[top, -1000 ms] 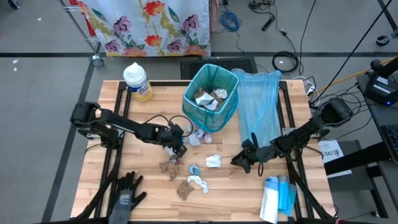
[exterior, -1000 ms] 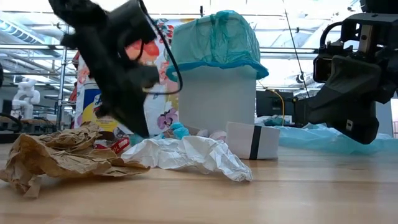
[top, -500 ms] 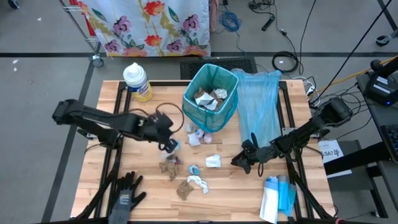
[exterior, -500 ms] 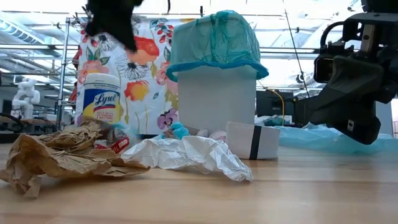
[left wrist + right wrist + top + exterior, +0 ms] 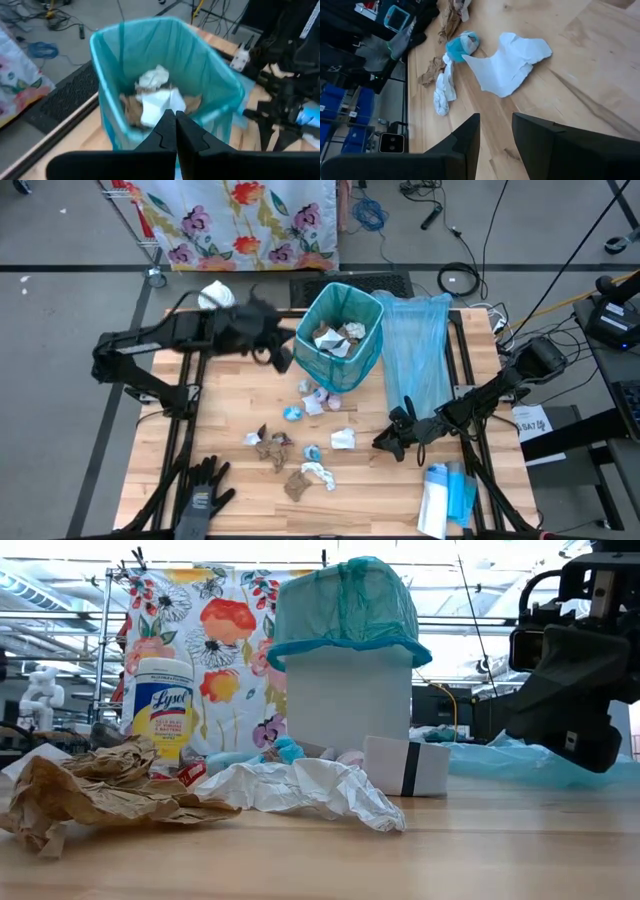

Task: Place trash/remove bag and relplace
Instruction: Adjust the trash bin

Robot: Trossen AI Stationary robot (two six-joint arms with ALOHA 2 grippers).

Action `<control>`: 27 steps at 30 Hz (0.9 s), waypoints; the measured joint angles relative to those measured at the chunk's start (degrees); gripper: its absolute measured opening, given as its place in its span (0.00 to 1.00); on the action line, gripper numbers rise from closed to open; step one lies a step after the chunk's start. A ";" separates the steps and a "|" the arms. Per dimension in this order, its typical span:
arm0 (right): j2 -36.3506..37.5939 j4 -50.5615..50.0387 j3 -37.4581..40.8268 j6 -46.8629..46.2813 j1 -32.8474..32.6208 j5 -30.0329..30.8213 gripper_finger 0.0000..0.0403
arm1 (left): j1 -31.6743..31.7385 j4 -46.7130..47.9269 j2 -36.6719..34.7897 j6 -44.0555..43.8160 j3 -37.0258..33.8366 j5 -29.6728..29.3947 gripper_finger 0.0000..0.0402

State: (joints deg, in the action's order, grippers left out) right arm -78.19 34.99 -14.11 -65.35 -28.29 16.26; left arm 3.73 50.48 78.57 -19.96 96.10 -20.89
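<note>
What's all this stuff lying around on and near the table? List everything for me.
Bin lined with teal bag: one, table's back, holds scraps.
Small crumpled scraps of trash: several, brown, white, blue, mid-table.
Loose light-blue bag: one, right of the bin.
Lysol wipes canister: one, yellow and white, back left.
Black glove: one, front left.
Blue-and-white pack: one, front right.
Floral cloth: one, behind the table.
Left gripper: jaws shut, beside the bin.
Right gripper: low over the table, right.

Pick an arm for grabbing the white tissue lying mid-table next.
Right. Its open gripper hovers just beside the white tissue, which shows in its wrist view. The left gripper is shut, up beside the bin.
</note>
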 joint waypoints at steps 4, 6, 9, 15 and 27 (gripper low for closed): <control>0.00 -0.34 0.00 -0.02 0.00 0.07 0.26 | 2.45 -0.06 1.39 2.46 2.42 2.24 0.00; 0.00 -0.34 0.00 -0.02 0.00 0.07 0.26 | 2.53 0.12 1.39 2.87 2.42 2.19 0.00; 0.00 -0.12 -0.02 -0.02 0.00 0.06 0.26 | 1.69 0.91 1.37 2.77 2.42 1.90 0.00; 0.00 -0.12 -0.02 -0.02 0.00 0.05 0.26 | -4.83 5.70 -1.49 -0.54 0.53 -5.39 0.00; 0.00 0.37 -1.04 0.36 1.36 0.15 0.26 | -18.73 4.37 -10.46 -22.84 -23.61 -12.67 0.00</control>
State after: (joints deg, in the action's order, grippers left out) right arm -78.19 35.36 -15.15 -64.98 -26.93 16.42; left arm -15.00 54.85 68.11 -42.81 72.49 -33.56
